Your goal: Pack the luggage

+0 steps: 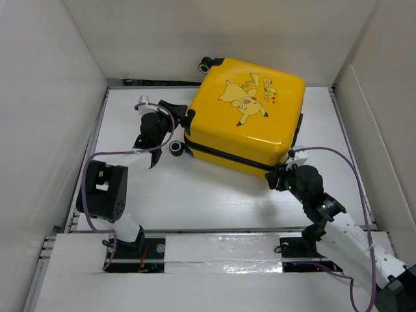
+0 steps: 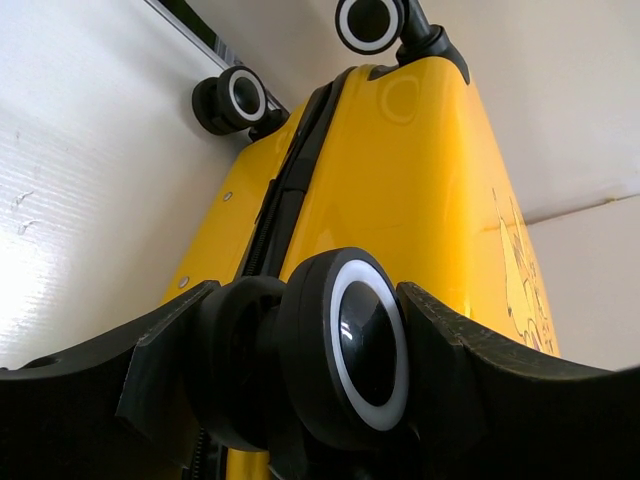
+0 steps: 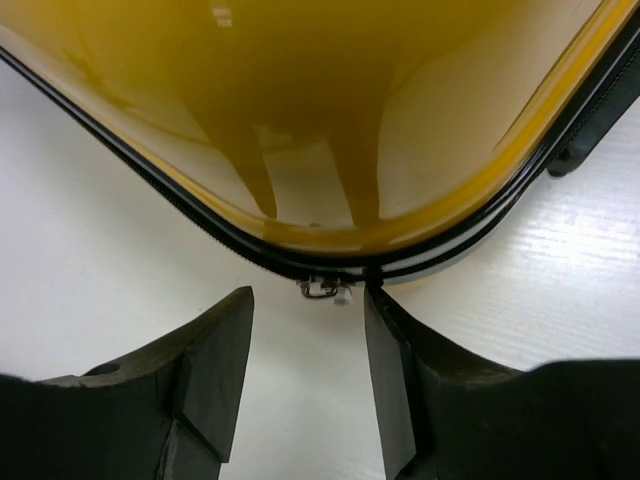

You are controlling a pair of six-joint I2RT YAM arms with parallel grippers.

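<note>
**A:** Toward the far right of the white surface point(image 1: 214, 201) lies the small bright-yellow hard-shell suitcase point(image 1: 244, 120). It is flat, cartoon face up, with its halves together. No clothes show outside it.

**B:** So the filling looks done?

**A:** I'd judge so; what's left is the closing. The small metal zipper pull point(image 3: 325, 290) sits at the near right corner. On one side of it the black zipper band point(image 1: 227, 155) seems slightly parted.

**B:** And the right claw point(image 3: 308, 330)?

**A:** Spread, with a fingertip on either side of that pull and just short of it, pinching nothing.

**B:** The left?

**A:** The left claw point(image 2: 308, 290) straddles a black wheel with a white ring point(image 2: 365, 345) at the suitcase's left end. Whether its fingers press the wheel or merely flank it, I cannot tell.

**B:** Then zipping is the job left, with the left claw bracing?

**A:** Likely, though how much of the band is unzipped is hidden.
</note>
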